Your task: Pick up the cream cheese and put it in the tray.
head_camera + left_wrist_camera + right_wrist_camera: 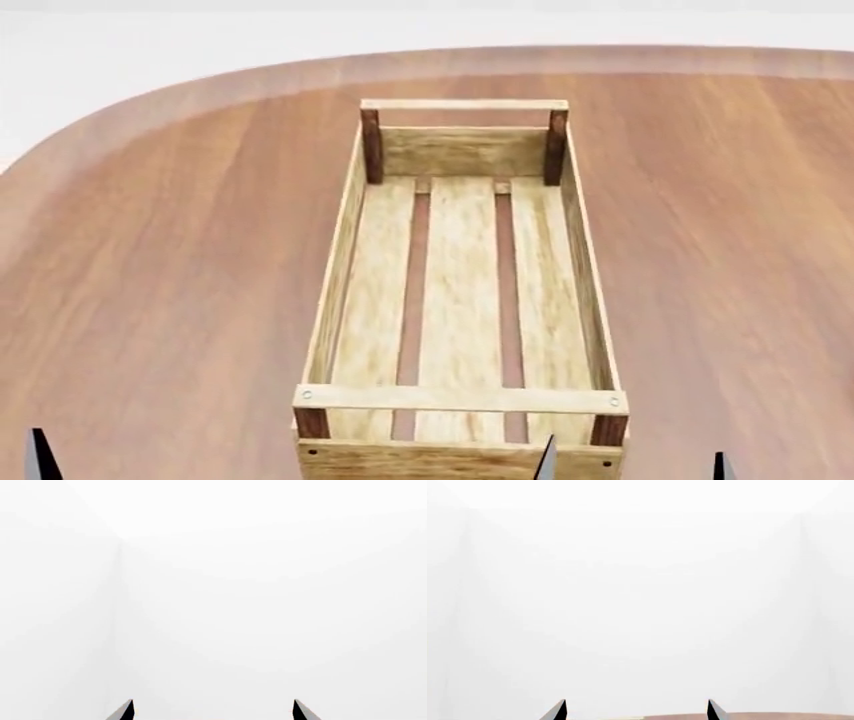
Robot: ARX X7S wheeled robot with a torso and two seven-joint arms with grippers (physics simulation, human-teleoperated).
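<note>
The big round-edged brown wooden table (160, 260) fills most of the head view. Its curved far edge runs across the top, with plain white beyond it.

In the middle of the table sits the long light-wood tray (344, 270) with a slatted bottom, low plank sides and dark corner posts. It runs from near the table's far edge toward the near edge. Nothing lies inside it — only bare slats show.

The small white cream cheese box is not in any picture. I cannot tell where it is, so it must be found first.

The right gripper (630, 462) shows only as two dark pointed tips by the near edge, one in front of the tray's near right corner and one just beside it. In the right wrist view (637, 711) the two tips stand apart with nothing between them, over a thin strip of brown table.

The left gripper (213, 711) also has its tips spread wide and bare, facing white space. In the head view only one of its tips shows, near the table's near left side.

So the task looks like it is at the very start — no pick, no carry, no drop yet.
</note>
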